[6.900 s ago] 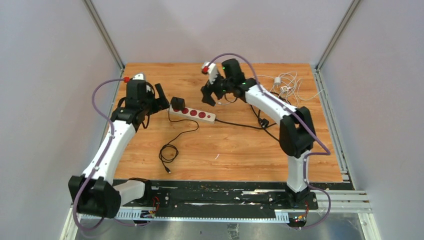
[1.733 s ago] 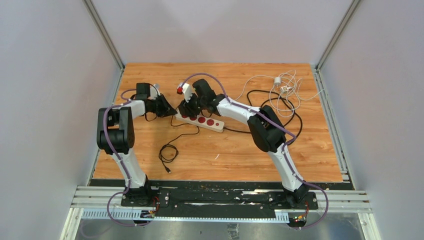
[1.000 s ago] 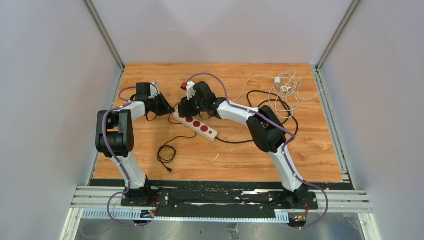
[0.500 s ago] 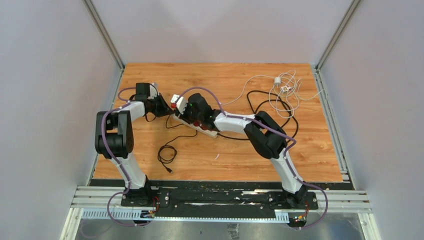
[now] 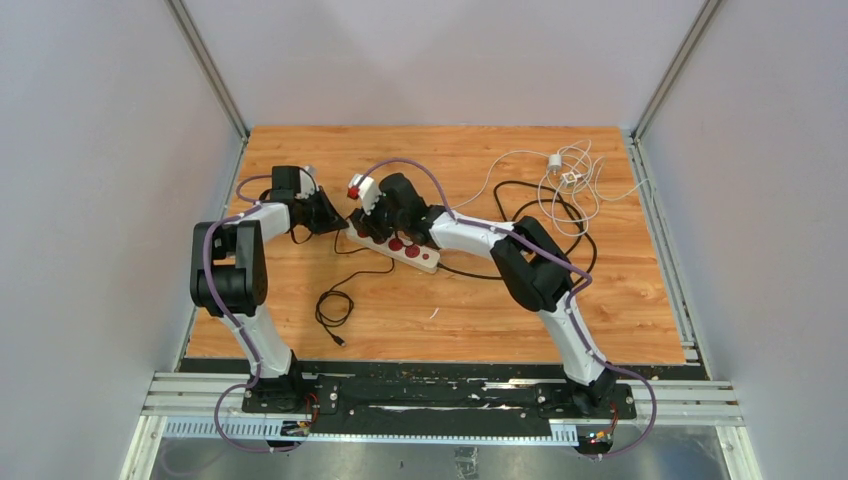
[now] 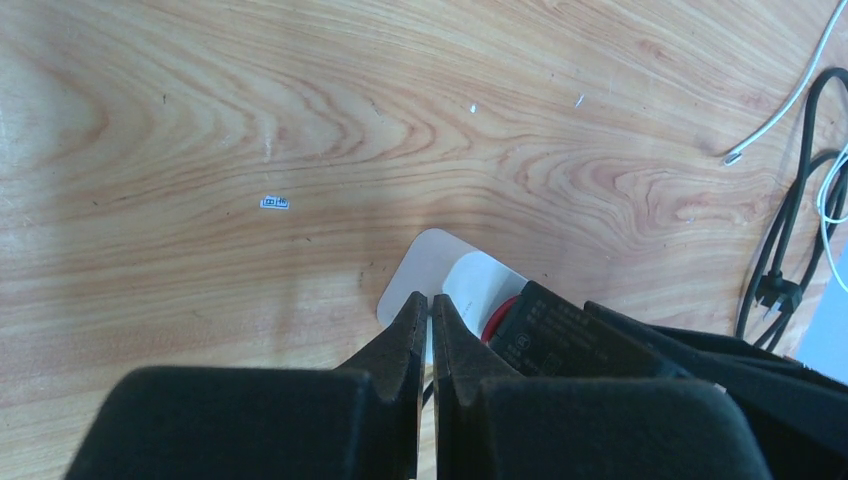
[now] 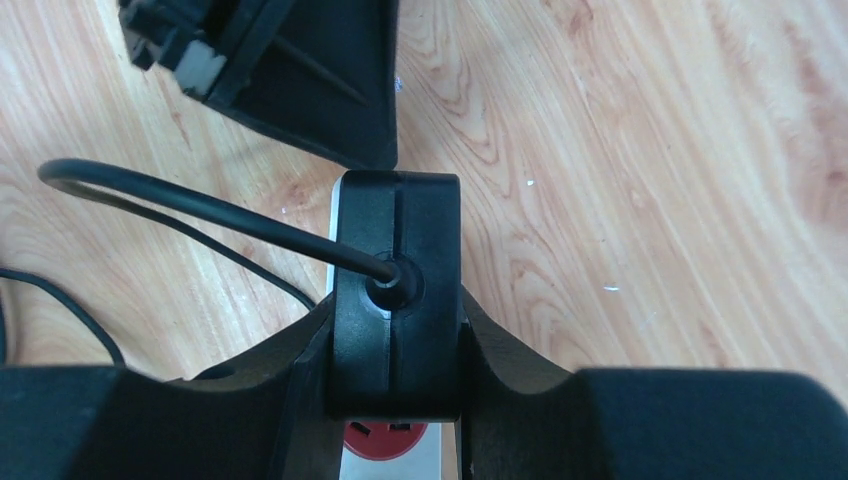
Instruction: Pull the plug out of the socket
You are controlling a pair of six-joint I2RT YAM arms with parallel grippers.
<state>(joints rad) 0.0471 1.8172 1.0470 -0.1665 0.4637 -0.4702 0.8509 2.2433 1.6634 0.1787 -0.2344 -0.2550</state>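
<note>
The socket (image 5: 425,257) is a white strip with red outlets, lying slantwise left of centre. A black plug (image 7: 395,290) with a thin black cable (image 7: 180,200) stands at its left end. My right gripper (image 7: 396,330) is shut on the plug's two sides, and a red outlet (image 7: 385,436) shows just below it. Whether the pins are still in the outlet is hidden. My left gripper (image 6: 430,300) is shut with nothing in it, its tips on the strip's white end (image 6: 440,265) right beside the plug (image 6: 570,330). From above, both grippers (image 5: 335,218) (image 5: 365,225) meet at that end.
The plug's thin cable ends in a small coil (image 5: 335,305) in front of the strip. The strip's thicker black cable loops (image 5: 560,215) to the right. A tangle of white cables with a small charger (image 5: 565,175) lies at the back right. Walls close in both sides.
The right gripper, open and away from the plug before, came down and across to it and closed on it. The strip swung a little. The left jaws closed fully and that arm came down to the strip.
</note>
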